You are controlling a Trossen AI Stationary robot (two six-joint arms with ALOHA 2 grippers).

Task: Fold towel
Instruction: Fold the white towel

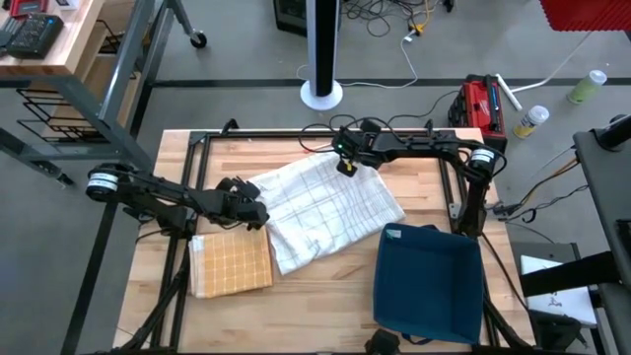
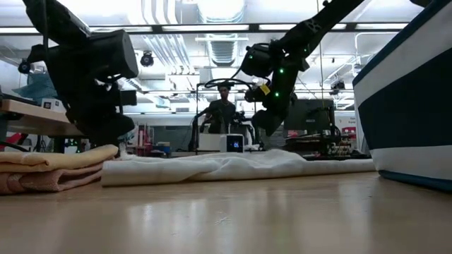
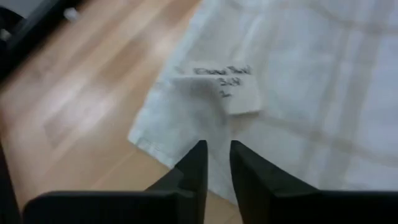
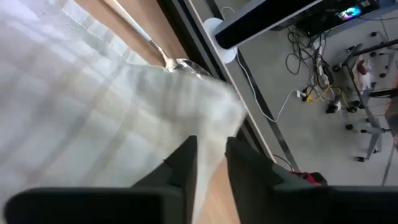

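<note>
At the left of the pale, planked wooden table (image 1: 325, 306), a yellow-orange checked cloth (image 1: 232, 264) is lying folded into a thick, soft rectangle. Just above it, the left gripper (image 1: 254, 214) is reaching in from the left edge and sitting at the far left corner of the white towel (image 1: 325, 209). In the left wrist view its two dark, wedge-shaped fingers (image 3: 194, 167) are standing slightly apart, with a narrow gap showing between them, and they are resting over the towel's hemmed corner (image 3: 155, 140), beside a small rectangular white label (image 3: 233, 90) bearing handwriting. Whether any fabric is pinched in that gap cannot be told.

The towel is lying mostly flat in the middle of the table as a skewed, rumpled rectangle of thin white cloth crossed by a faint grey grid; in the low view it is forming a low, wrinkled ridge (image 2: 233, 168) along the tabletop.

The right gripper (image 1: 347, 164) is hovering at the towel's far edge, near the back of the table. Its fingers (image 4: 186, 163) are also showing a narrow gap, with a bunched fold of the white cloth (image 4: 199, 99) sitting right in front of the tips; a grip cannot be confirmed.

At the right, a dark blue, square, straight-sided fabric bin (image 1: 426, 283) is standing near the towel.
</note>
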